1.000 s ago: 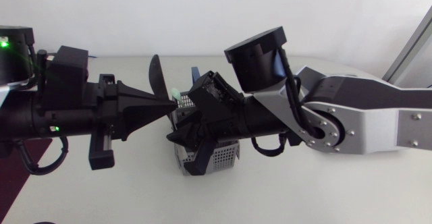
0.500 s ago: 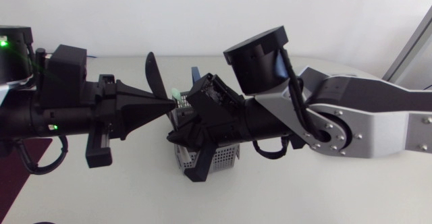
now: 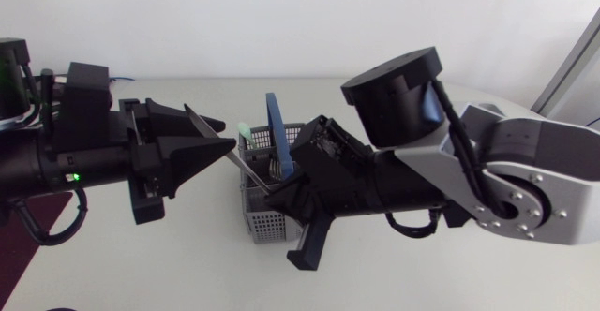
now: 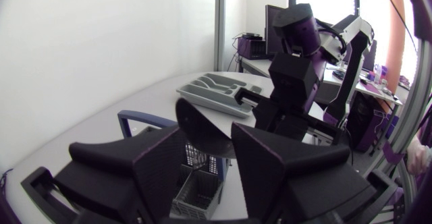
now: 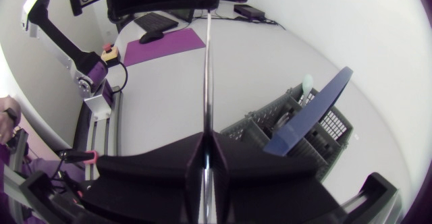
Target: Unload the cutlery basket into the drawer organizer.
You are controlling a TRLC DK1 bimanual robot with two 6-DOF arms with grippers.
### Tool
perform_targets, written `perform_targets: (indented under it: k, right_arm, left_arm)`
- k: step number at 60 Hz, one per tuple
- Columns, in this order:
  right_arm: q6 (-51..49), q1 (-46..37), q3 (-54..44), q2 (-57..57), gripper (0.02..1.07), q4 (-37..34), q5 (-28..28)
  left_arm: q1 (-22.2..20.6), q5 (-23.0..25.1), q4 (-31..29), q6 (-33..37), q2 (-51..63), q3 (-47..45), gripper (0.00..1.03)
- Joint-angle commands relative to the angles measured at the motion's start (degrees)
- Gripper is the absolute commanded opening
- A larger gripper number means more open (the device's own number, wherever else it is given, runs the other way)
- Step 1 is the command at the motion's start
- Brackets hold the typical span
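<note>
Our right gripper [image 3: 277, 193], jaws narrow, clamps the silver utensil [image 3: 250, 171] just above the cutlery basket [image 3: 266, 225]. Its other end is at our left gripper [image 3: 226, 134]; can't tell that grip.

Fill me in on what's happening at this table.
The right tool is shut on a long silver utensil, held up beside the grey cutlery basket. The utensil's far end reaches the left tool; whether that tool grips it cannot be seen. A pale green handle stands in the basket, beside the basket's blue carrying handle. The grey drawer organizer sits farther along the table.
</note>
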Motion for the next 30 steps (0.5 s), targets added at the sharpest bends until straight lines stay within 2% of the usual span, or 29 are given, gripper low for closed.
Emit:
perform_targets:
  k: [1, 17, 30]
  right_arm:
    - [0.06, 0.01, -1.84, -2.5, 0.08, -0.77, -0.37]
    - [0.06, -0.17, -3.95, -4.35, 0.08, -2.53, 0.68]
    - [-0.11, -0.43, -6.14, -5.67, 0.08, -2.7, 0.68]
  left_arm:
    - [0.34, -1.8, 0.94, -0.84, -0.37, -0.41, 0.61]
    - [0.34, -4.61, 0.94, -2.6, -1.24, 1.53, 0.78]
    - [0.52, -5.4, 1.38, -2.86, -1.07, 2.76, 0.79]
